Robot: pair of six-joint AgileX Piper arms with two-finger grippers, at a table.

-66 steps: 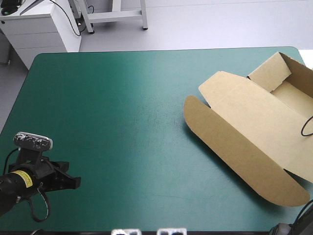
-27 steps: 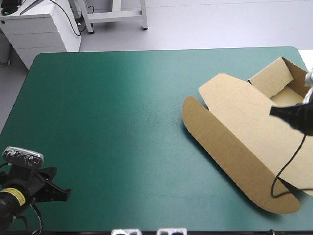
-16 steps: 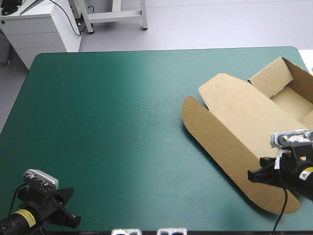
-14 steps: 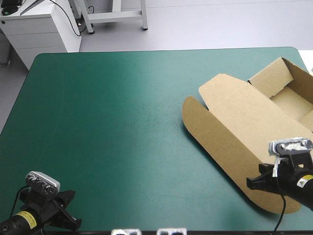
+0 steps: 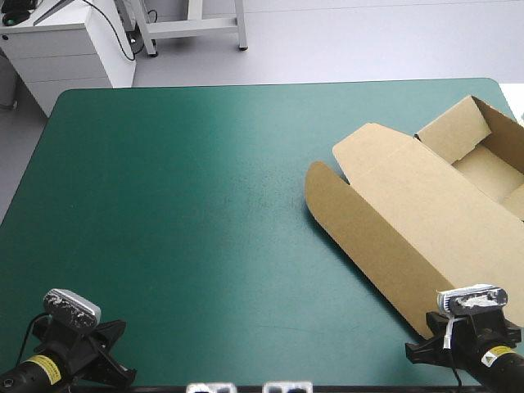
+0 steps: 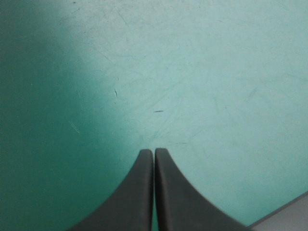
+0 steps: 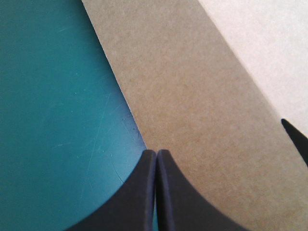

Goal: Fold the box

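Box, brown: where is it?
— Right side of the teal-green table, an open tray with its lid flat; the tray's right end is cut off in the high view.
And the tools?
— Left tool pinched closed over bare table by the near edge. Right tool closed too, empty, tips at the lid's rim; contact unclear.
Which view settles that?
— Only the wrist views; from above both tools are dark shapes.
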